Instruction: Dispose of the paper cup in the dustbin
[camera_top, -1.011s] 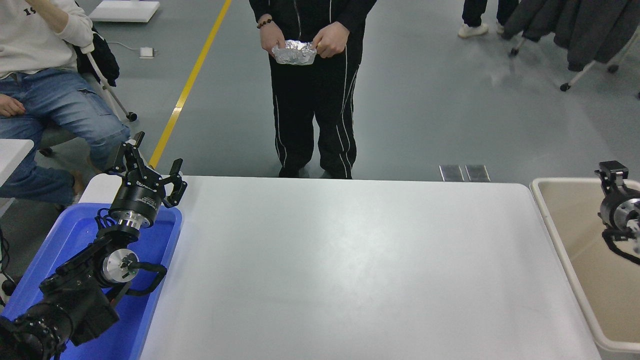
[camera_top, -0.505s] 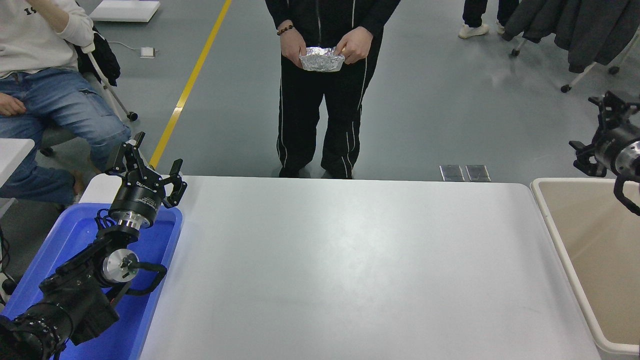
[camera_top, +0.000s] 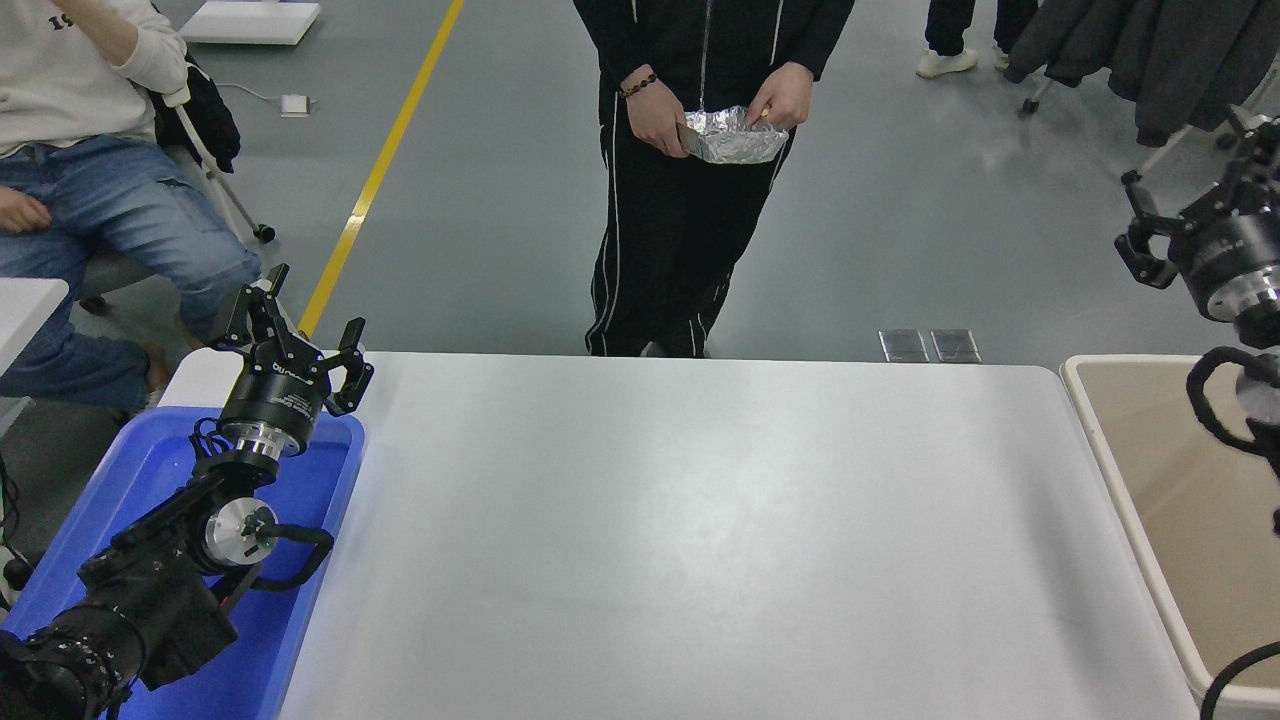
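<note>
Right pincer (camera_top: 1190, 215) raised, fingers spread and empty, above the dustbin's (camera_top: 1105, 440) far end; left arm parked

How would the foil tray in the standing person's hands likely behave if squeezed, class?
The foil tray looks wrinkled, so it probably dents easily. Its thin walls suggest it is light. Its shiny surface may be slippery.

Table (camera_top: 700, 520) smooth, satin white; tray (camera_top: 330, 470) glossy blue plastic; crinkled foil (camera_top: 735, 138).
</note>
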